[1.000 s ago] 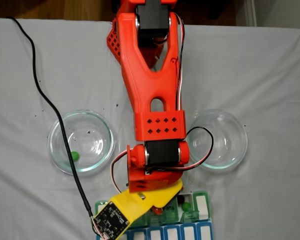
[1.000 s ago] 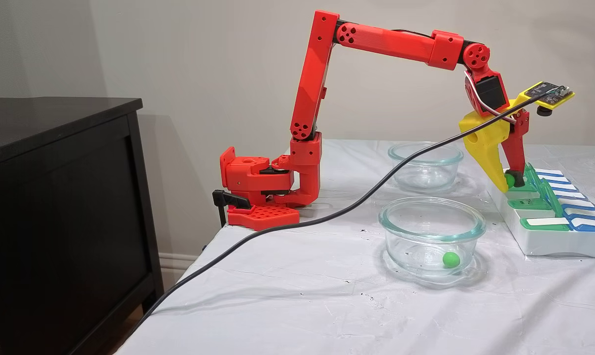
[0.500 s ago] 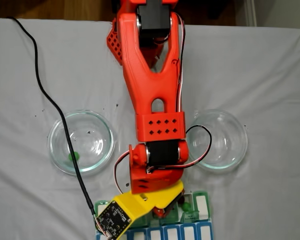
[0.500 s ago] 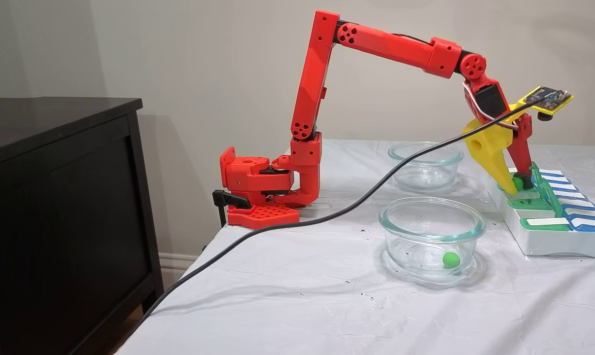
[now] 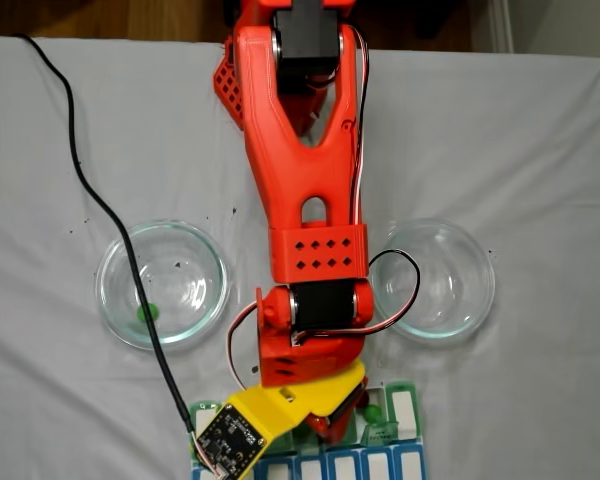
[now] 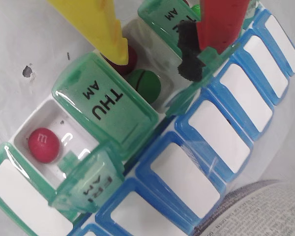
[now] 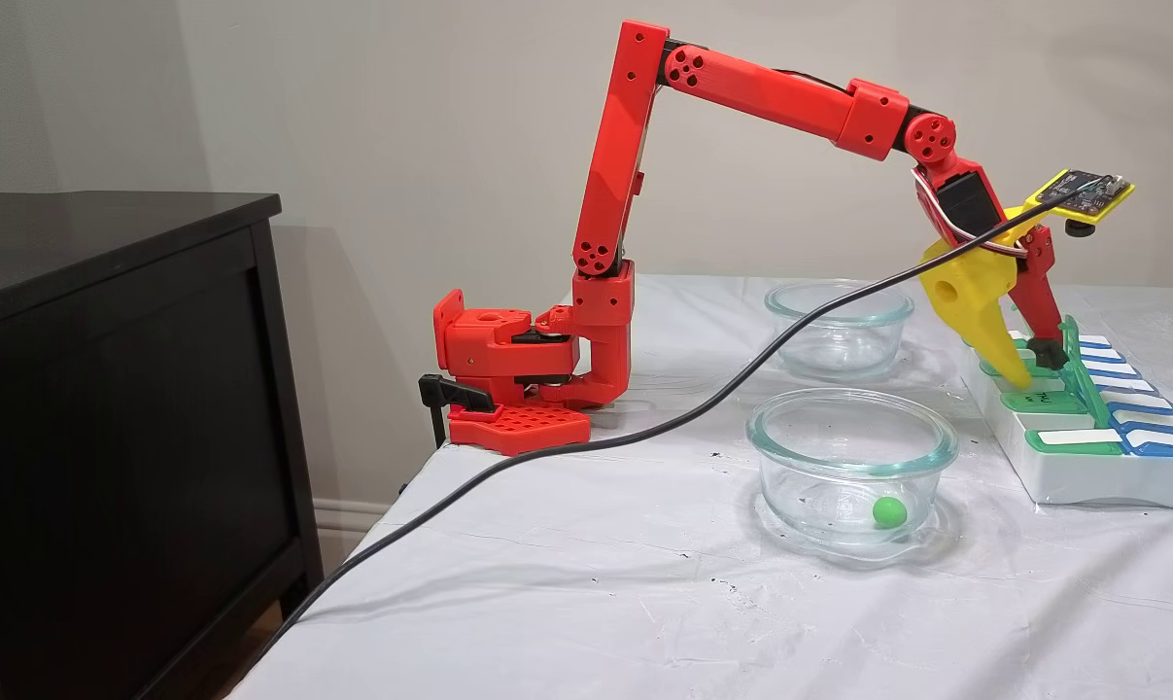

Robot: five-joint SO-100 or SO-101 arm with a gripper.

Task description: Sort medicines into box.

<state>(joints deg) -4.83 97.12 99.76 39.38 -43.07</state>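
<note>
The end effector (image 6: pixel 157 54) is seen in the wrist view with its yellow finger (image 6: pixel 101 27) and red finger (image 6: pixel 219 24) spread apart over an open compartment of the weekly pill organizer (image 6: pixel 221 137), and nothing is held between them. In that compartment a green pill (image 6: pixel 144 85) and a dark red pill (image 6: pixel 125 56) lie side by side, the yellow fingertip being right at the red one; whether it touches cannot be told. A second red pill (image 6: pixel 43 145) is seen in the open compartment on the far side of the shut THU AM lid (image 6: pixel 105 101), next to a raised FRI AM lid (image 6: pixel 88 184). The blue-lidded row (image 6: pixel 196 142) is shut. In the side fixed view the organizer (image 7: pixel 1082 467) is placed at the right edge of the worktop (image 7: pixel 596 583), with the fingertips lowered into it. One green pill (image 7: pixel 889 511) is left in the nearer glass dish (image 7: pixel 853 467), which in the top-down fixed view is the left dish (image 5: pixel 162 283); the right dish (image 5: pixel 435 278) appears empty. At least three pills are therefore judged sorted and at least one is still to be fetched; other compartments are hidden by the arm or by lids, so the full count cannot be told.
</note>
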